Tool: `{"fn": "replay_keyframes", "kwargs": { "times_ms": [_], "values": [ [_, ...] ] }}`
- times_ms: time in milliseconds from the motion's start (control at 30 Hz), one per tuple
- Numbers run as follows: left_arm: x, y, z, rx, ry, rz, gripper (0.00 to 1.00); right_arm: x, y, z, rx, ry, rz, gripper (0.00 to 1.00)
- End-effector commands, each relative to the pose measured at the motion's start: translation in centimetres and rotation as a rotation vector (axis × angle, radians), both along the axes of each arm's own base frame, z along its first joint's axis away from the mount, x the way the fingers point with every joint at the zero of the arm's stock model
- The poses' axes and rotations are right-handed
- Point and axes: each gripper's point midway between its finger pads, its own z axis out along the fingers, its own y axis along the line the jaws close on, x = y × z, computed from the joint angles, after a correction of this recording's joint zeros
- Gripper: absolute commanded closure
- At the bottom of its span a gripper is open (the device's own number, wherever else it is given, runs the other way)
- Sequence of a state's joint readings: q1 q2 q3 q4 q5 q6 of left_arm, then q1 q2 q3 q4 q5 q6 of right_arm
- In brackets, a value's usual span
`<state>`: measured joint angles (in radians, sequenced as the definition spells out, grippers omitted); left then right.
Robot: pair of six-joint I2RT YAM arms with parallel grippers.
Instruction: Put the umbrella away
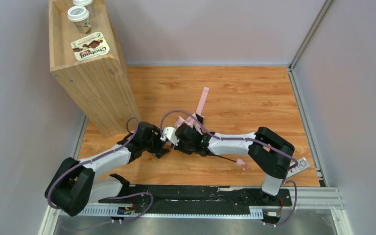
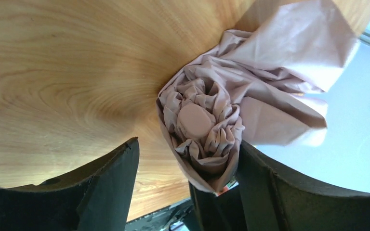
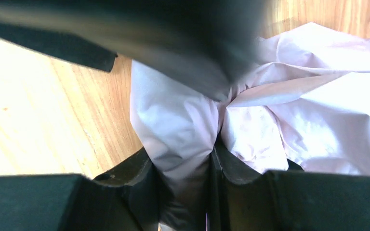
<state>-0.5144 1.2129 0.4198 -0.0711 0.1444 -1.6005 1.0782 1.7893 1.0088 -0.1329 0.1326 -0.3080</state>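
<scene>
The umbrella [image 1: 188, 122] lies mid-counter [image 1: 254, 93], with the left gripper [image 1: 163, 150] just to its left and the right gripper [image 1: 182, 133] on it from the right. Its strap [image 1: 203, 100] points to the far edge. At far left stands a wooden cabinet [image 1: 95, 83], with two cups [image 1: 80, 14] and a Chobani package [image 1: 90, 49] on top.

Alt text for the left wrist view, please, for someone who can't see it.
A crumpled pale pink umbrella, seen end-on with its round cap toward the camera, sits between the open black fingers of the left gripper, close against the one on the picture's right. A wooden table lies behind it.
</scene>
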Motion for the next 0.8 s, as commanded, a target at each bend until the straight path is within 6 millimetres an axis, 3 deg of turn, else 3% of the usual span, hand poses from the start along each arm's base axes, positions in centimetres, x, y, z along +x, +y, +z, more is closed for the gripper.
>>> {"fn": "replay_keyframes", "kwargs": {
  "times_ms": [0, 167, 433, 500, 667, 767],
  "values": [
    [0.2, 2.2, 0.6, 0.059, -0.158, -0.030, 0.21, -3.9, -2.1, -3.6, -0.012, 0.322, 0.047, 1.00],
    [0.6, 2.0, 2.0, -0.009, -0.261, -0.023, 0.20, -4.7, -1.9, -3.5, 0.080, 0.493, 0.058, 1.00],
    [0.4, 1.1, 1.7, -0.136, -0.315, -0.012, 0.20, -5.1, -1.9, -3.6, 0.160, 0.708, 0.050, 1.00],
    [1.1, 0.6, 3.2, -0.184, -0.388, -0.008, 0.20, -5.0, -1.9, -3.6, 0.174, 0.744, 0.043, 1.00],
    [1.0, -1.4, 4.0, -0.178, -0.412, -0.072, 0.20, -4.2, -1.7, -3.3, 0.217, 0.803, 0.020, 1.00],
    [1.4, -1.4, 3.5, -0.146, -0.404, -0.039, 0.20, -4.2, -1.7, -3.2, 0.220, 0.825, 0.026, 1.00]
  ]
}}
